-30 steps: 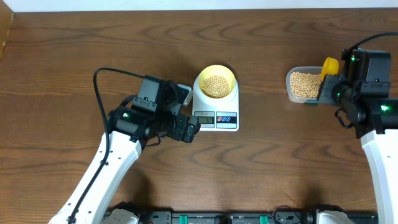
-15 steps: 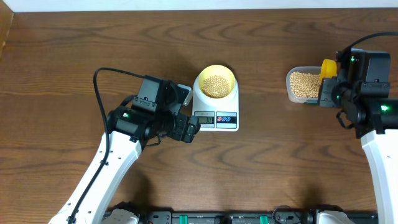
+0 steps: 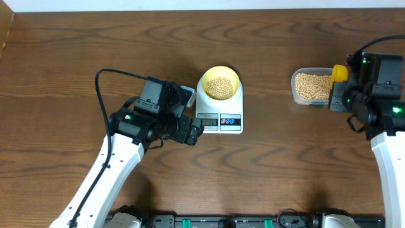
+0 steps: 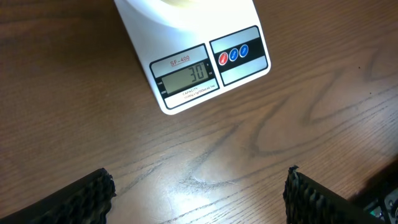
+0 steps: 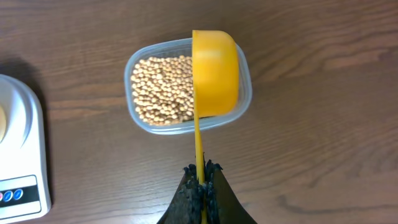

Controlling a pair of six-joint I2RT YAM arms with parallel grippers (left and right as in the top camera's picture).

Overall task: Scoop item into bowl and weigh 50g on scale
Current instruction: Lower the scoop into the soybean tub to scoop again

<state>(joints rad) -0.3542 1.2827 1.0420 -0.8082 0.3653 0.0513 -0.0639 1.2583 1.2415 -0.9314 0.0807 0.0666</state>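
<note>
The pale-yellow bowl (image 3: 219, 73) sits on the white scale (image 3: 219, 120), with a heap of beans (image 3: 219, 87) inside it. In the left wrist view the scale (image 4: 186, 37) shows 30 on its display. My left gripper (image 3: 192, 130) (image 4: 199, 180) hovers just left of the scale's display end, open and with nothing between its fingers. My right gripper (image 3: 339, 96) (image 5: 202, 173) is shut on the handle of a yellow scoop (image 5: 214, 73) (image 3: 340, 72). The scoop is turned on its side over the right part of a clear tub (image 5: 245, 106) (image 3: 295, 85) holding more beans (image 5: 161, 90).
The dark wooden table (image 3: 95, 57) stretches around the scale and tub. The scale's corner (image 5: 18, 155) shows at the left edge of the right wrist view. The left arm (image 3: 107, 171) lies across the lower left of the table.
My right gripper and the scoop have shifted a little to the right, toward the tub's right edge. The left arm, scale and bowl have not moved.
</note>
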